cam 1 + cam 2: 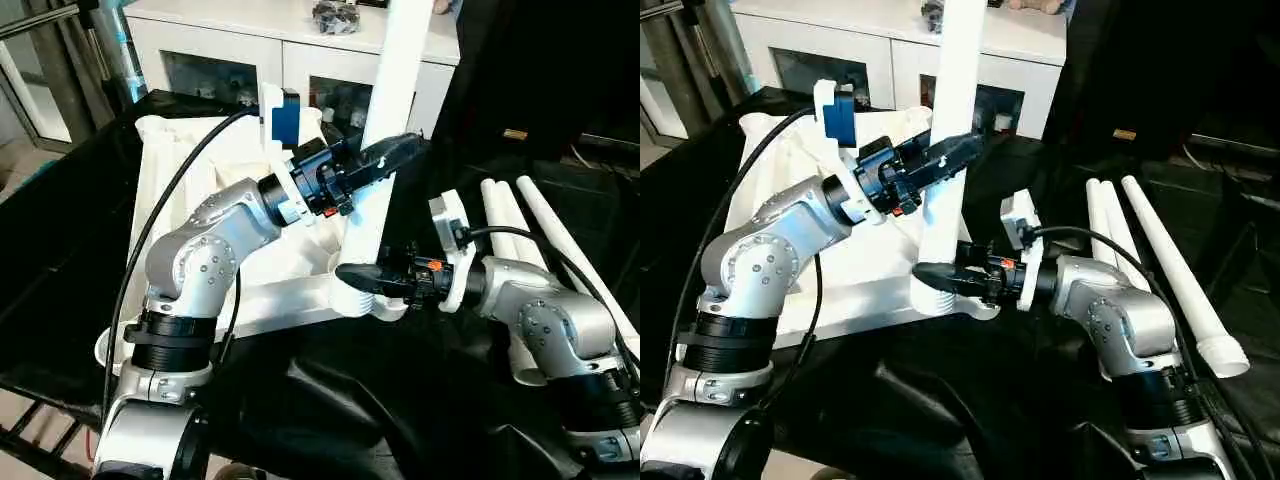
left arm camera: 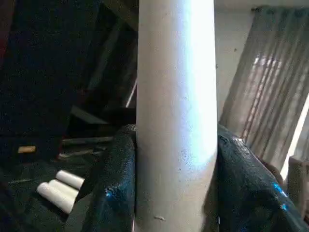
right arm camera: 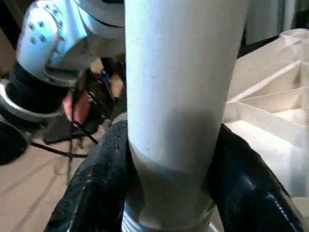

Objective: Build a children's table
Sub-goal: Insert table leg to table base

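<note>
At the near corner socket: I have one leg (image 1: 392, 110) standing almost upright at the tabletop (image 1: 200, 190), leaning slightly off vertical.
Tabletop: lies ribbed side up on the black bench, well apart from the cabinet (image 1: 260, 45) behind it.
Left gripper (image 1: 385, 158): clamped round the leg partway up; wrist view shows both fingers (image 2: 113, 183) pressed on either side of the tube.
Right gripper (image 1: 362, 280): clamped round the leg low down, just above its ribbed end; fingers (image 3: 101, 183) hug the tube on both sides.
Spare legs (image 1: 520, 230): three, lying side by side on the bench to my right, untouched.
Step, my read: seating the first leg; three more to go, so the task is early.
Seating depth: can't tell. In the right wrist view the ribbed end of the leg is still visible, so I judge it isn't fully home.
How I'd do it: square the leg to the tabletop first, using the upper grip to take out the lean, lower grip as the pivot.
Then: push straight down along the tube axis; the end looks threaded, so twist while pushing.
Risk: pushing while tilted could jam the end or lift the tabletop corner.
Watch: the tabletop sliding on the bench under load.
</note>
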